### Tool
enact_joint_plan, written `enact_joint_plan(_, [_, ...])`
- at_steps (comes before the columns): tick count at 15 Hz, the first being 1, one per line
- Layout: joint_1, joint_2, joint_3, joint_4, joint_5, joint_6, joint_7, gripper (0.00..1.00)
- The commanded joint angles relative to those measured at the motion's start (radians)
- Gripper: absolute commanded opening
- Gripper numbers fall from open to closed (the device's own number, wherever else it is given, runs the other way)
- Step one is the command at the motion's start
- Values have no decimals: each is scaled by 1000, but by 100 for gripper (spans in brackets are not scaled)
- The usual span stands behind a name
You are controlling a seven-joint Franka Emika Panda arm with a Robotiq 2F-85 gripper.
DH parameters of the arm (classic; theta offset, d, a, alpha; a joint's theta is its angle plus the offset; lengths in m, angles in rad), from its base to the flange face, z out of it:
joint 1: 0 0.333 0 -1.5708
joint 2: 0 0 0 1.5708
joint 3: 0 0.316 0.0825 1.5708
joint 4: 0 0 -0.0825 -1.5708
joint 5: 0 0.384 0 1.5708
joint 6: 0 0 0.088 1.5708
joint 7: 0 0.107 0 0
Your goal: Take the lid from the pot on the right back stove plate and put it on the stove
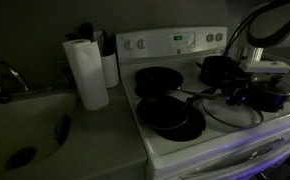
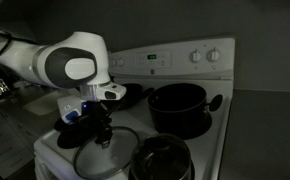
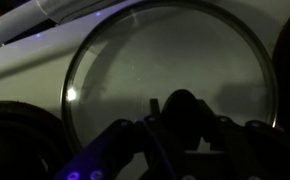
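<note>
The glass lid [image 3: 165,60] fills the wrist view and lies low over the white stove [image 1: 170,42] at a front plate. It also shows in both exterior views [image 1: 231,114] [image 2: 110,152]. My gripper [image 3: 182,108] reaches down onto the lid, its fingers closed around the small dark centre knob. It shows above the lid in both exterior views [image 1: 236,95] [image 2: 97,126]. The wide black pot [image 2: 177,108] stands uncovered on a back plate behind the lid; it also shows in an exterior view [image 1: 217,68].
Two flat black frying pans [image 1: 158,80] [image 1: 171,116] sit on the other plates. A smaller dark saucepan with a knobbed lid [image 2: 160,160] stands next to the glass lid. A paper towel roll [image 1: 86,72] and a sink [image 1: 25,130] are beside the stove.
</note>
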Motion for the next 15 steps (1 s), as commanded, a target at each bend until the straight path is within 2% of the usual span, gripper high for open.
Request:
enact_joint_plan(1, [13, 103, -8, 87, 12, 2, -41, 14])
enact_joint_plan(6, [51, 106, 20, 80, -5, 14, 13, 14])
enact_joint_plan(12, [67, 24, 44, 5, -80, 31, 121, 14])
enact_joint_plan(13, [68, 5, 48, -7, -83, 38, 131, 33])
enact_joint_plan(14, [70, -14, 54, -16, -89, 42, 146, 64])
enact_joint_plan(15, [73, -31, 59, -25, -95, 42, 155, 65])
